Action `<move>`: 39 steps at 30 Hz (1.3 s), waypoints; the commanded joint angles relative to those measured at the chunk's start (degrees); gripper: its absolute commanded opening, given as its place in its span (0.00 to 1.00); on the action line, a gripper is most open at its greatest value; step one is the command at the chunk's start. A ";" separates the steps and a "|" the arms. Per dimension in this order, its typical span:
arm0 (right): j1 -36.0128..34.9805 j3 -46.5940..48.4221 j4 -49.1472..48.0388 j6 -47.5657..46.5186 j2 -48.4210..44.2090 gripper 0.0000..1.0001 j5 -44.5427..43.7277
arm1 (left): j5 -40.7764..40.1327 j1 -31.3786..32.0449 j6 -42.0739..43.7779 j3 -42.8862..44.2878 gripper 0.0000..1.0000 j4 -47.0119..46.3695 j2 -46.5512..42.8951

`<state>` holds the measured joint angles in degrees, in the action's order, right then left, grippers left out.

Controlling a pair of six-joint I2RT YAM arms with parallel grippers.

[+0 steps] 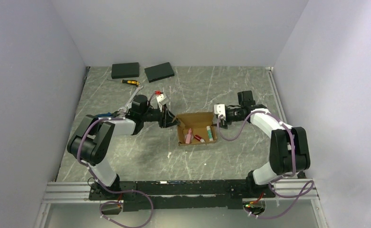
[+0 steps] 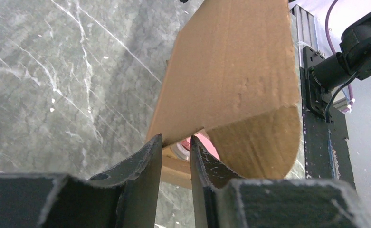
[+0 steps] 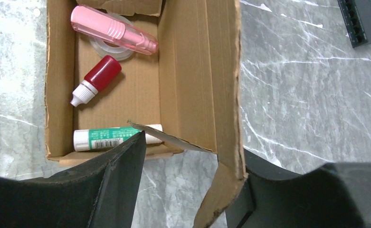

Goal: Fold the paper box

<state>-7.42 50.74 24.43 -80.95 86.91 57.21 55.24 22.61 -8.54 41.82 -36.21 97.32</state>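
Lying lengthwise between both tools, the paper box (image 1: 196, 137) has its raised lid (image 3: 197, 71) standing inside the right gripper (image 3: 190, 156), spread wide; the left gripper (image 2: 175, 140), fingers narrowed, sits at the lid's opposite corner, though whether it pinches cannot be told

Box lid runs off frame
On the left wrist we lose the paper box (image 2: 231, 71) past the top edge, contents hidden bar a pink sliver (image 2: 211, 148); the right gripper (image 3: 193, 156) overlaps the green-and-white stick (image 3: 102, 138).
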 commanded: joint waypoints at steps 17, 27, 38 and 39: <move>-1.32 -4.59 3.35 -8.44 -5.70 0.59 -4.44 | -6.50 2.09 0.21 -5.88 0.35 6.82 -9.05; -1.63 -5.22 6.83 -11.32 -7.92 0.61 -6.02 | -11.71 2.26 -2.58 -8.68 0.36 10.29 -14.15; -1.89 -7.02 9.74 -14.42 -10.38 0.62 -7.82 | -25.45 2.26 -7.76 -9.05 0.40 21.07 -26.77; -1.97 -7.18 10.02 -14.73 -10.51 0.62 -8.00 | -26.25 2.26 -8.32 -8.69 0.42 22.33 -28.44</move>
<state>-8.99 44.40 31.86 -92.31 78.41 48.51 34.83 24.62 -13.85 32.01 -18.74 75.00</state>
